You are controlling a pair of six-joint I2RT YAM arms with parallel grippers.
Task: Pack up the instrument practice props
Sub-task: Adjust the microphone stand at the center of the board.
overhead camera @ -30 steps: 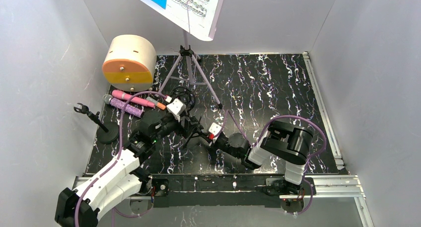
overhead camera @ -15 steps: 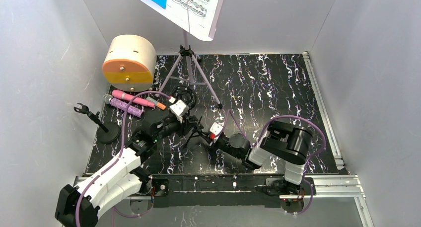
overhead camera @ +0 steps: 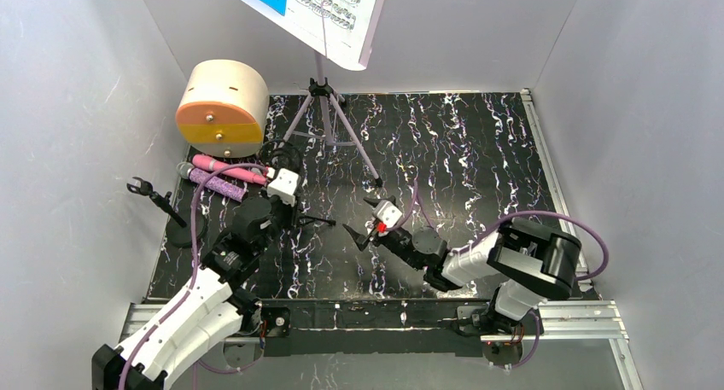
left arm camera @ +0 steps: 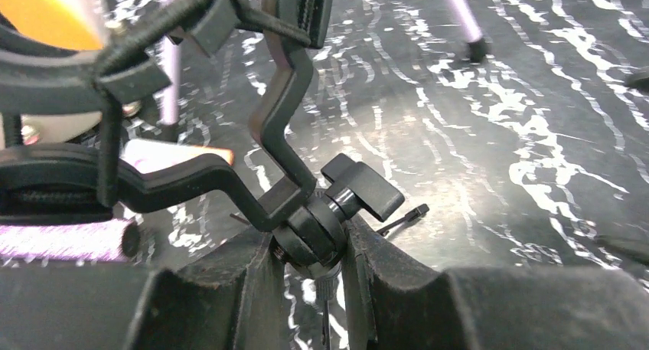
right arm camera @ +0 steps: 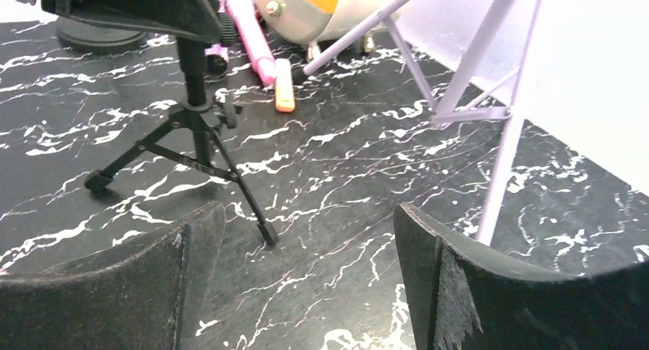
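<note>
A black bench (overhead camera: 461,151) veined with white marbling is seen from above. The left tool (overhead camera: 286,209) is clenched on a black ring mount (left arm camera: 279,128), a matte plastic bracket with an angular bend. The mount's round swivel joint and wing-shaped knob are pinched between the two dark, rough pads (left arm camera: 229,289). A thin-legged black tripod (right arm camera: 195,135) is splayed beneath the mount; whether its feet touch the bench cannot be told.

The right tool (overhead camera: 354,236) is spread wide and grasps nothing, near the tripod and pointed toward it.

A smooth pink microphone (overhead camera: 224,167) and a purple glitter microphone (overhead camera: 213,183) lie side by side on the bench, just left of the left tool. Behind them a cream and orange drum-shaped case (overhead camera: 222,104) is seen. To its right, blue and white sheet music (overhead camera: 329,6) is carried by a lilac music stand (overhead camera: 319,67).
</note>
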